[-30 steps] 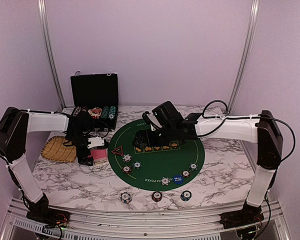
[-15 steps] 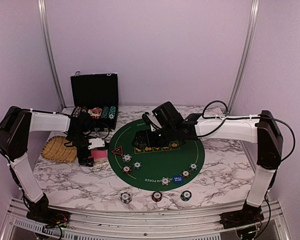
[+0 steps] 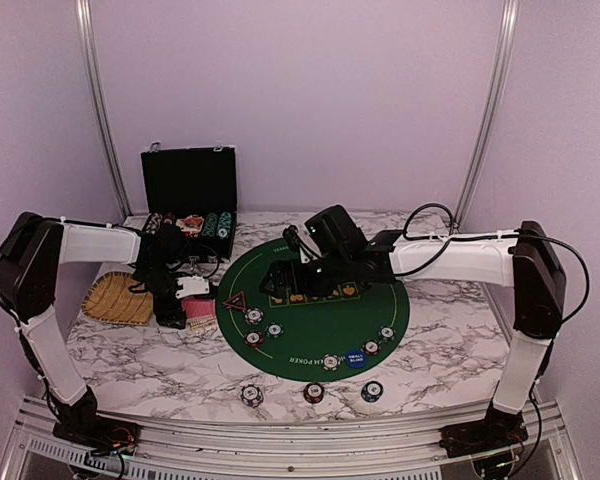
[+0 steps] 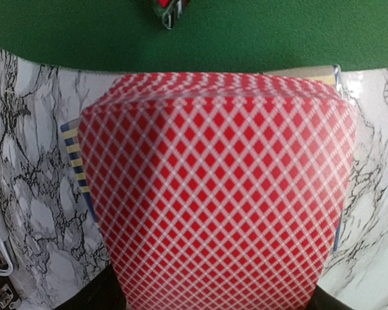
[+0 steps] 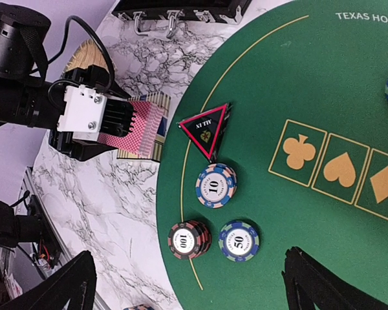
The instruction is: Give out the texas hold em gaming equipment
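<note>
The left arm [image 3: 90,240] and right arm [image 3: 460,250] had white tubular links between bulky black joints. Black cables [image 3: 430,204] looped off the right one. A white block [image 5: 84,110] on the left gripper [image 5: 137,129] seemingly carried small screws.

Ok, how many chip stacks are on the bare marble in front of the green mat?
3, in a row near the front edge: left stack, middle stack, right stack. That strip is unobstructed, so none look hidden.

Overhead, close wrists; shared red-backed cards [image 5: 139,126]
</note>
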`<state>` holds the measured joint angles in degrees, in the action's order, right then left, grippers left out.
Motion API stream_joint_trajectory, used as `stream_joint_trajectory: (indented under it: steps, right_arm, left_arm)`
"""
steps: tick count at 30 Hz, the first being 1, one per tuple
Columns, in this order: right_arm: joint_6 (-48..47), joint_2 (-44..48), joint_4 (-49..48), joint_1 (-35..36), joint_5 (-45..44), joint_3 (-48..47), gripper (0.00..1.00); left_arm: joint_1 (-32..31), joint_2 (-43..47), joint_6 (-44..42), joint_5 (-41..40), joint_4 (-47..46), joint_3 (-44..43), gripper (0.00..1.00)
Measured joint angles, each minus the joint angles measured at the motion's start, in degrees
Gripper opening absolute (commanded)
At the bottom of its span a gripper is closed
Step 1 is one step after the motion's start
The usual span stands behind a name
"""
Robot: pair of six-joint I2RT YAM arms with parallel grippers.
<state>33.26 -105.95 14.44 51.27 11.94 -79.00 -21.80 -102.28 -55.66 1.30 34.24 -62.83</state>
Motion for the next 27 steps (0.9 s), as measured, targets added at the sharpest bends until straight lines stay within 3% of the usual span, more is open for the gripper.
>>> stream_joint_trajectory:
  steps: [8, 15, 27]
  right_arm:
    - [1.53, -0.02, -2.19, 0.00, 1.42, 0.70, 0.99]
    - [3.32, -0.11, -4.42, 0.00, 3.13, 2.45, 0.99]
    - [5.79, -0.68, -7.98, -0.07, 5.84, 3.21, 0.99]
  left_arm:
    - [-0.02, 0.22, 0.26, -0.42, -0.31, 0.00, 0.56]
    - [-0.26, 1.73, 0.61, -0.26, -0.55, 0.39, 0.32]
    - [-0.61, 3.63, 1.38, -0.31, -0.57, 1.60, 0.16]
